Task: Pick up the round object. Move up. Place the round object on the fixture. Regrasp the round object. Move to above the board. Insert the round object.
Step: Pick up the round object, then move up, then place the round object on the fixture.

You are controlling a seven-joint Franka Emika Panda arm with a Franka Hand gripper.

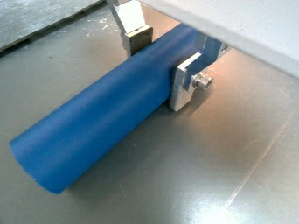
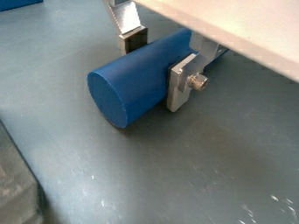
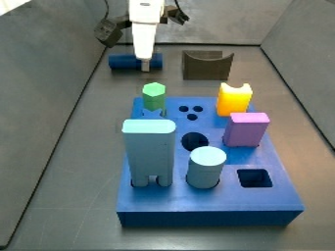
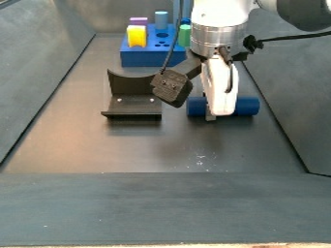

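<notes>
Blue board (image 3: 210,201) sits well apart from your work, beyond the fixture (image 4: 134,95). The fixture stands empty, near the round object (image 4: 223,106), which lies flat on the floor beside it. Your gripper (image 1: 162,59) straddles the rod, pads touching both flanks: pick-up step, grasp apparently closed. Next you lift straight up.

Rod (image 1: 100,118) was plain dark blue, no markings. Gripper (image 1: 162,59) down around it at the floor had silver plates with dark pads (image 1: 138,39). Fixture (image 3: 206,66) was dark brown, floor (image 2: 176,175) flat grey. Board (image 3: 210,201) was blue, carrying a yellow block (image 3: 234,98), purple cube (image 3: 248,128), green piece (image 3: 155,95) and pale-blue cylinder (image 3: 206,167).
</notes>
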